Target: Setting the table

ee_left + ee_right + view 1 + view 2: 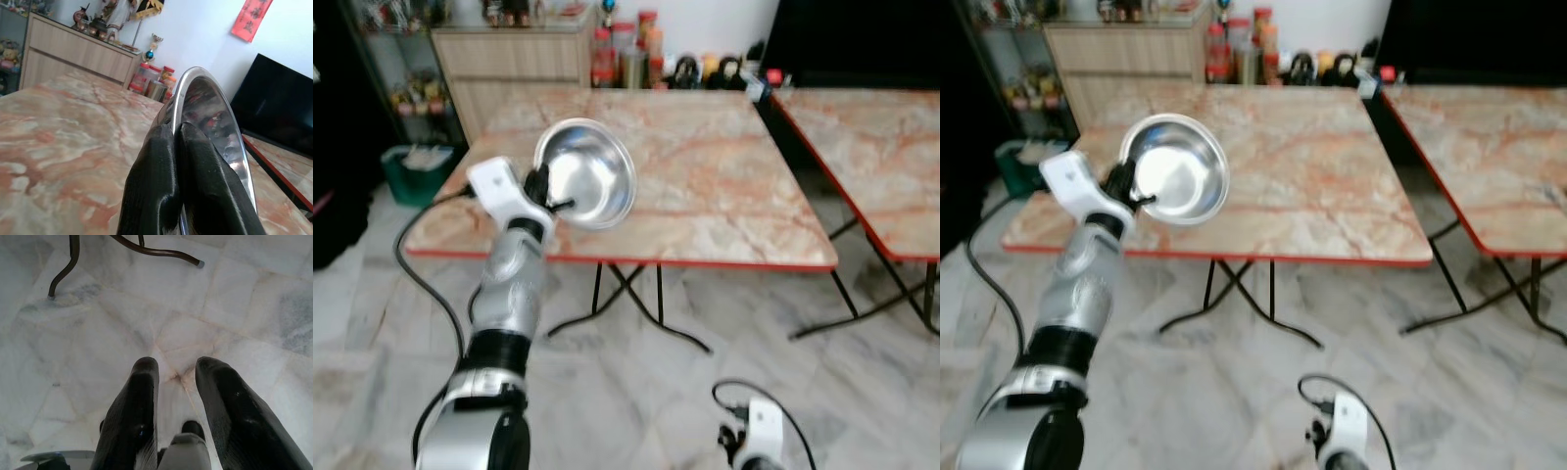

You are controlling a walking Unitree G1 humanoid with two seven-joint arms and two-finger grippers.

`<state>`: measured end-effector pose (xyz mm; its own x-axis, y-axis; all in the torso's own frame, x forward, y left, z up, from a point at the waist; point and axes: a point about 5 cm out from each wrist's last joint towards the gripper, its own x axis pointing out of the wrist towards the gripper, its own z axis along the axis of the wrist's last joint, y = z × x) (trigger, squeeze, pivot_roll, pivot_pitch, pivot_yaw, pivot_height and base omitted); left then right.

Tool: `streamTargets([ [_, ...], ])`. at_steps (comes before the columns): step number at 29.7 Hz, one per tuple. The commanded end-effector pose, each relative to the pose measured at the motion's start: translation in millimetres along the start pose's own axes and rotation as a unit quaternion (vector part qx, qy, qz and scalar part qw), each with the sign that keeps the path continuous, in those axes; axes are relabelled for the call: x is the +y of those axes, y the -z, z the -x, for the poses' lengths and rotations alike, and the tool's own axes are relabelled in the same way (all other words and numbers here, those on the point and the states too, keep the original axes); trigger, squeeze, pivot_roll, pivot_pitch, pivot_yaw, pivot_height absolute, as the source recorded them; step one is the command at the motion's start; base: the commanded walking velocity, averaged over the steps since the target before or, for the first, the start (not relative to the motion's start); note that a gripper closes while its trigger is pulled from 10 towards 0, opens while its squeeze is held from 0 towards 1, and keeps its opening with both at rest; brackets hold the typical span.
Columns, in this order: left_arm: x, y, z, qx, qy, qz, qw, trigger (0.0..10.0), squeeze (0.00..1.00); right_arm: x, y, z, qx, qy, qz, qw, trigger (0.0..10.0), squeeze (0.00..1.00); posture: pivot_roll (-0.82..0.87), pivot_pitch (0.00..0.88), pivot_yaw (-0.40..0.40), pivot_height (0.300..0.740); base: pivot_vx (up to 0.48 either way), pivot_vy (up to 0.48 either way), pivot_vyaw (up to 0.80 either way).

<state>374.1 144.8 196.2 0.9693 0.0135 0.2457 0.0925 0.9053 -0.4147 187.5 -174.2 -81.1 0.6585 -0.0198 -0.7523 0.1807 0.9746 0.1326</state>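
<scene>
Though raised, left pincer (544,192) tight on steel bowl (587,172).

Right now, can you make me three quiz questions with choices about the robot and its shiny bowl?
1. Where is the steel bowl?
A. Lying on the floor
B. Held up over the near edge of the marble table
C. On the wooden cabinet

2. How many marble-topped tables are there?
A. One
B. Two
C. Four

3. What is the right gripper doing?
A. Hanging open above the floor
B. Squeezing a spoon
C. Holding the bowl

Answers: 1 B, the left gripper pinches its rim above the tabletop. 2 B, a second table stands on the right. 3 A, its fingers are apart over tiles.
</scene>
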Motion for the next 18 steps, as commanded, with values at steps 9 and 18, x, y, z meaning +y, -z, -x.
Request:
streamTargets([
  [9, -12.0, 1.9, 0.0, 0.002, 0.023, 0.002, 1.000, 10.0, 0.00, -6.4, -1.4, 0.3, 0.001, 0.008, 0.003, 1.000, 10.0, 0.00, -0.03, 0.000, 0.004, 0.736, 0.331, 0.000, -0.19],
  [18, -14.8, 3.0, 0.2, 0.004, 0.030, 0.001, 1.000, 10.0, 0.00, -5.0, -1.9, 0.2, -0.003, 0.006, 0.008, 1.000, 10.0, 0.00, -0.03, 0.000, 0.007, 0.736, 0.331, 0.000, -0.05],
])
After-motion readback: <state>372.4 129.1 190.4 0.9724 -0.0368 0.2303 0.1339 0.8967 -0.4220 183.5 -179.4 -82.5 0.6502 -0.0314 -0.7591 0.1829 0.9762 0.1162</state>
